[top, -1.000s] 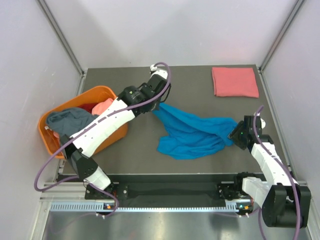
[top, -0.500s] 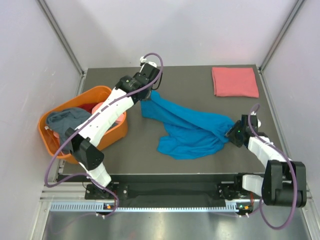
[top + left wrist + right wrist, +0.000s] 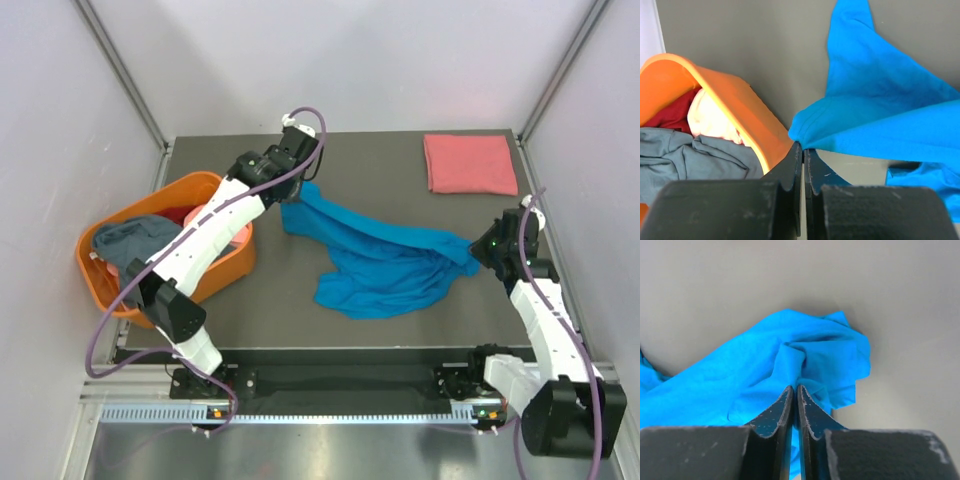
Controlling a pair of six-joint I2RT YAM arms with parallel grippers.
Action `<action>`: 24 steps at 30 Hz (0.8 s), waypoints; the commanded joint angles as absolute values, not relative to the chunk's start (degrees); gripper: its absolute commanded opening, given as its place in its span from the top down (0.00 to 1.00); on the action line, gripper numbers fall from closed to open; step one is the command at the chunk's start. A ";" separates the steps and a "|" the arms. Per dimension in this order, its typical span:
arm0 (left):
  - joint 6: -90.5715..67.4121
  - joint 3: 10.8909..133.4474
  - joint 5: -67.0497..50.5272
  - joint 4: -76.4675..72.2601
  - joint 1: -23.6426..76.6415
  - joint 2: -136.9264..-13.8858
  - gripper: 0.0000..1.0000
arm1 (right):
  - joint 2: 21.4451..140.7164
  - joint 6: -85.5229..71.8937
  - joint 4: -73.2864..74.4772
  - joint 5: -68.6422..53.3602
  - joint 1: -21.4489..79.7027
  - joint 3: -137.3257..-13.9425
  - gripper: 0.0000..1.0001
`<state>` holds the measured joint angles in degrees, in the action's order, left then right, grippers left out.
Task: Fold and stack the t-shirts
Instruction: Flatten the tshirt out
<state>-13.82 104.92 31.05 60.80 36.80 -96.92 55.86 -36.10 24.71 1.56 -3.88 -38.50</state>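
A bright blue t-shirt [image 3: 385, 262] lies crumpled across the middle of the table, stretched between both arms. My left gripper [image 3: 290, 207] is shut on its left edge [image 3: 805, 131], close to the basket. At the shirt's right end my right gripper [image 3: 478, 250] is shut on a bunched fold [image 3: 795, 365]. A folded salmon-pink t-shirt [image 3: 470, 163] rests flat at the back right. In the orange basket [image 3: 215, 183] at the left lie a grey-blue t-shirt [image 3: 140, 238] and pink cloth [image 3: 208, 212].
The basket's rim [image 3: 735, 95] stands right beside my left fingers. Dark red cloth [image 3: 671, 111] shows inside the basket. Grey walls close in the table on three sides. A metal rail [image 3: 300, 410] runs along the near edge.
My right gripper has closed on the blue shirt's right end and moved right and back, pulling it taut. The left gripper carried its held edge leftward toward the basket.
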 commanded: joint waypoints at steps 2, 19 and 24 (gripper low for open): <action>-12.04 106.53 25.95 61.17 36.56 -90.28 1.00 | 53.01 -33.66 34.62 3.78 -4.39 -42.18 0.93; -11.69 85.53 20.47 51.24 33.58 -84.80 1.00 | 55.62 -35.07 28.22 -9.15 4.20 -44.39 0.93; -11.34 85.08 21.88 50.80 32.61 -87.62 1.00 | 59.32 -34.55 31.62 -5.73 10.63 -44.38 0.70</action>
<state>-12.01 84.55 20.43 54.06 33.04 -87.96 58.26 -34.81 31.33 -6.79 8.69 -42.54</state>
